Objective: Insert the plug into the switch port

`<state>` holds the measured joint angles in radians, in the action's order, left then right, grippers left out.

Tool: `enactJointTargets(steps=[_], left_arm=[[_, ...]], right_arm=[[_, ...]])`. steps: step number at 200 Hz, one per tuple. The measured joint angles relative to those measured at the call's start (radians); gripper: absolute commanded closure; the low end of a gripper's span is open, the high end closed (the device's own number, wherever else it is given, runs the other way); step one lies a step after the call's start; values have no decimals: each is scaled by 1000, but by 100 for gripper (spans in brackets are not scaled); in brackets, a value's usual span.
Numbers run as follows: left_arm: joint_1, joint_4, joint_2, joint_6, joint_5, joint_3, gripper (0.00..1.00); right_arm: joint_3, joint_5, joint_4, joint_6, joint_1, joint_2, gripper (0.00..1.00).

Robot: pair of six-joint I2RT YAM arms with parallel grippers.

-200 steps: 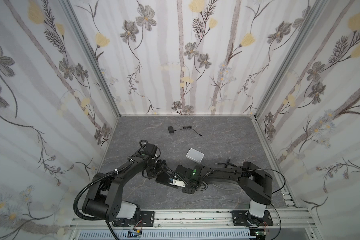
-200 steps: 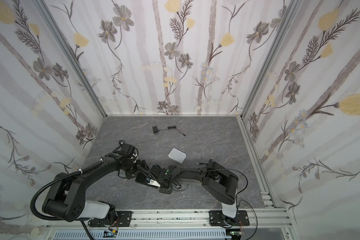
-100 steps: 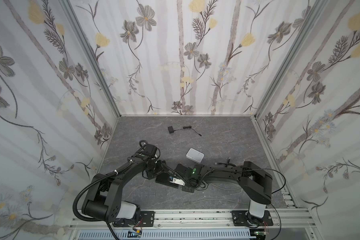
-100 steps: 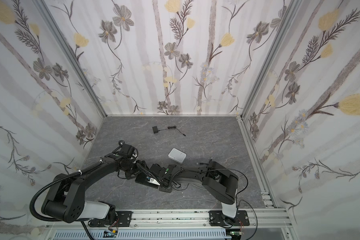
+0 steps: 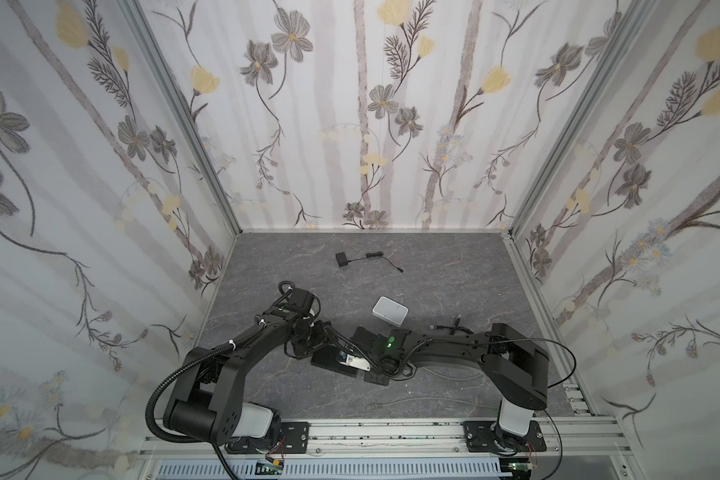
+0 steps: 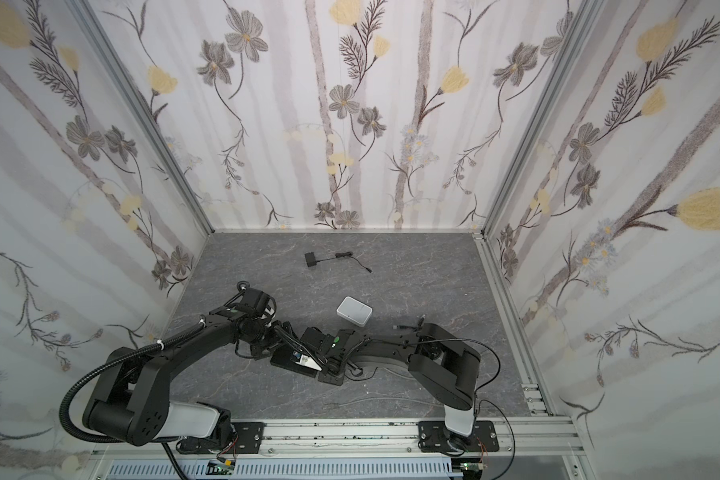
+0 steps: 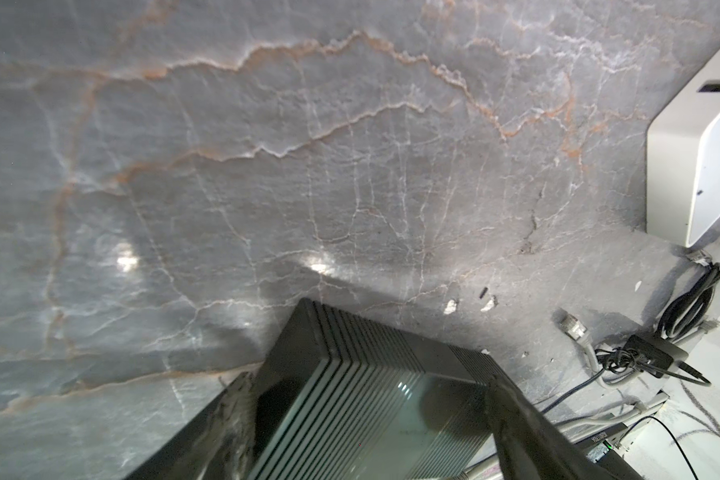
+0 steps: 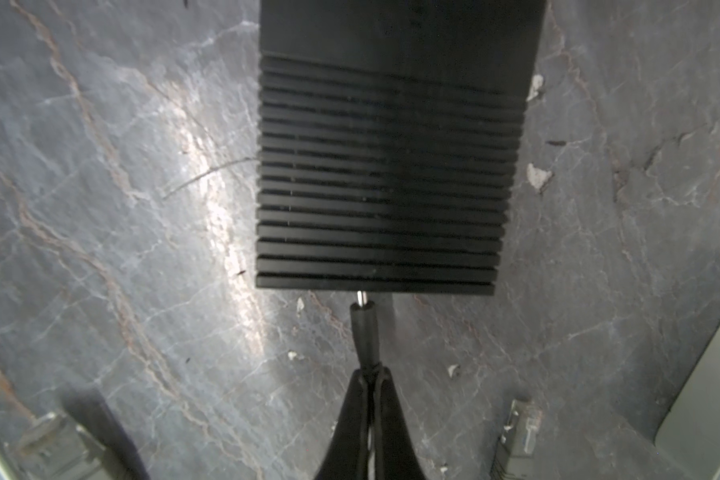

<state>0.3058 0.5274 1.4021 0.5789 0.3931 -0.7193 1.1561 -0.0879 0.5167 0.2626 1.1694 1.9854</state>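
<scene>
The plug [image 8: 364, 328], a slim black barrel with a bright metal tip [image 8: 359, 296], sits nose-on against the near side face of the black ribbed box [image 8: 383, 166], which lies low in the front middle of the table [image 5: 454, 270]. Only a sliver of that tip shows between barrel and box, so I judge it part-way into the switch port rather than seated (the port itself is hidden under the box's edge). The right claw [image 8: 370, 376] is pinched tight on the plug's tail end, where the cord leaves it. The left claw [image 7: 368, 376] straddles the same box from the opposite end, jaws wide with a finger along each side, which I take as a bracing grip. Against the views from a second ago almost nothing has changed: in both top views the arms meet at the same spot, neither claw has widened or narrowed, and the box lies where it did. That stillness suggests the final push is either very slow or stuck. The plug probably wants a straight, firm shove along its own axis while the box is held. Behind the arms, apart from both claws, a white box [image 5: 390, 310] with a dark slot [image 7: 715, 87] in its side lies untouched, with loose cable ends [image 7: 574, 328] near it.
</scene>
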Motion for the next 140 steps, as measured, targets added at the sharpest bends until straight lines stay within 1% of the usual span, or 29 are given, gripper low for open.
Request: enactJointTargets(steps=[140], left_arm=[[1, -13, -35, 23, -4, 41, 13]], right_arm=[[18, 17, -4, -19, 2, 24, 100]])
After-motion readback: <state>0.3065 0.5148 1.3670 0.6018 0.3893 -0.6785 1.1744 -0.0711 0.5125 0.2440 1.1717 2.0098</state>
